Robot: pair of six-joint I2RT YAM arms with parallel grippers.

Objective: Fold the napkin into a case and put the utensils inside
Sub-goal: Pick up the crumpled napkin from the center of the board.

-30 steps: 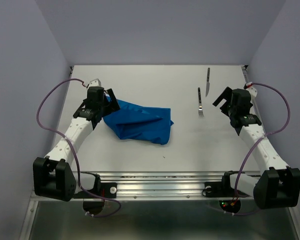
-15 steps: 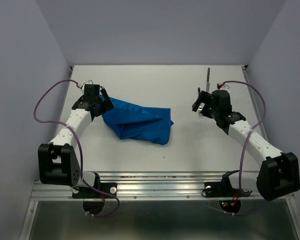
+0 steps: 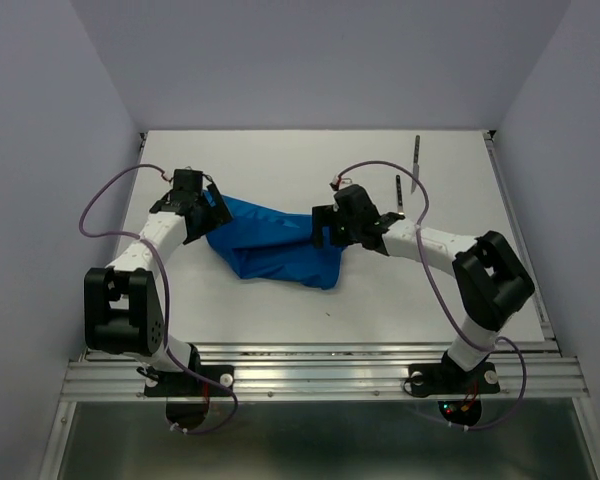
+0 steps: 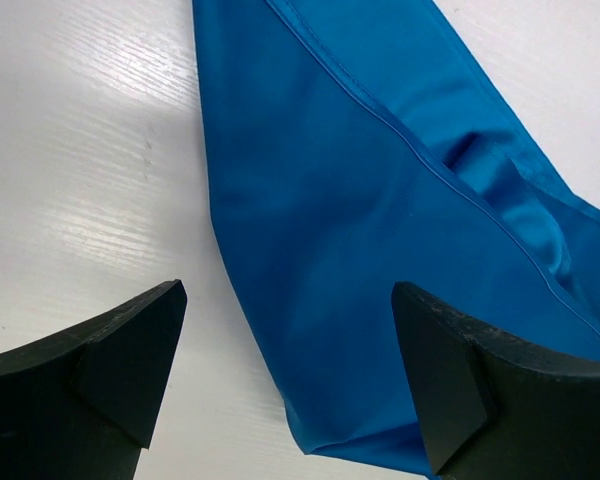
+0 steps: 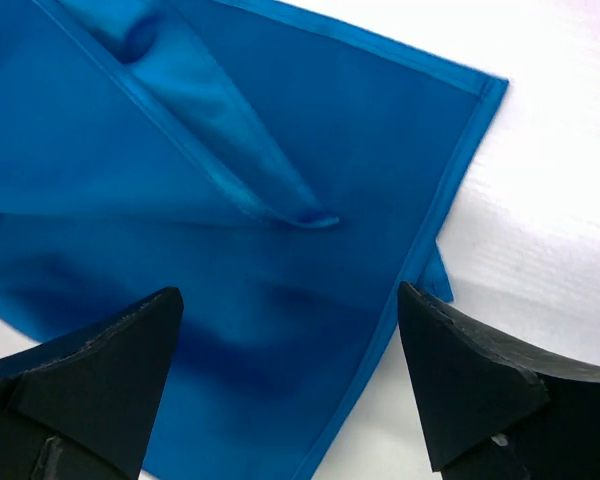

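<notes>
Right end effector (image 3: 323, 228) swung from fork (image 3: 398, 190) to right edge of napkin (image 3: 280, 245); left end effector (image 3: 206, 206) sat at left corner. Both spread, empty; fold was pending.

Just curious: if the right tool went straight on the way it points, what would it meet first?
Most likely the napkin: its hemmed edge lies straight ahead of the open right tool, though the gap between them is unclear.
</notes>
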